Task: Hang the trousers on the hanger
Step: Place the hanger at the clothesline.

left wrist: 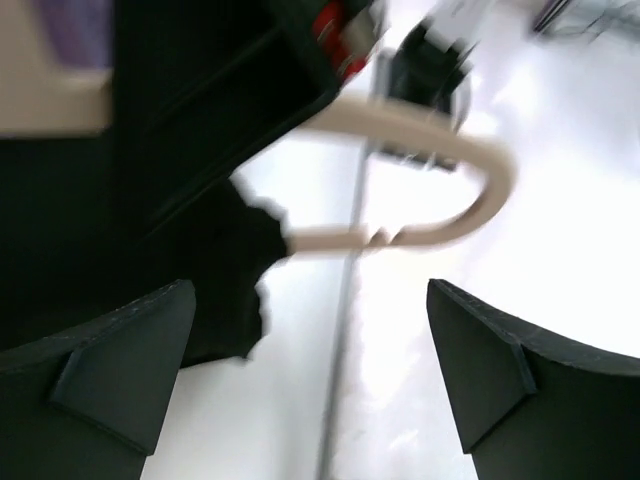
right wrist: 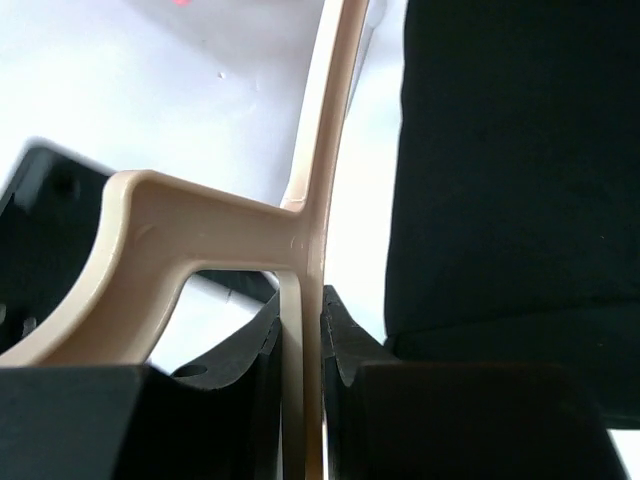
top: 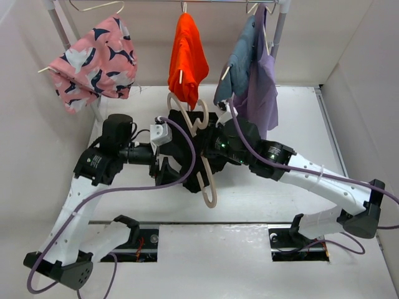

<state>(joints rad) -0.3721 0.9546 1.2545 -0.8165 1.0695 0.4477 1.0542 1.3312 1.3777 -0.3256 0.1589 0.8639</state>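
While the top view shows the trousers (top: 181, 140) bunched at frame centre around the hanger (top: 209, 190), both arms meet there over the counter (top: 299, 112). From the left wrist, the left end effector (left wrist: 310, 370) gapes wide, holding nothing; black cloth fills the left, and the hanger's looped end pokes out upper right. From the right wrist, the right end effector (right wrist: 300, 345) pinches the hanger's thin bar, with the trousers at right. Draping looks largely done; evening the cloth likely remains.
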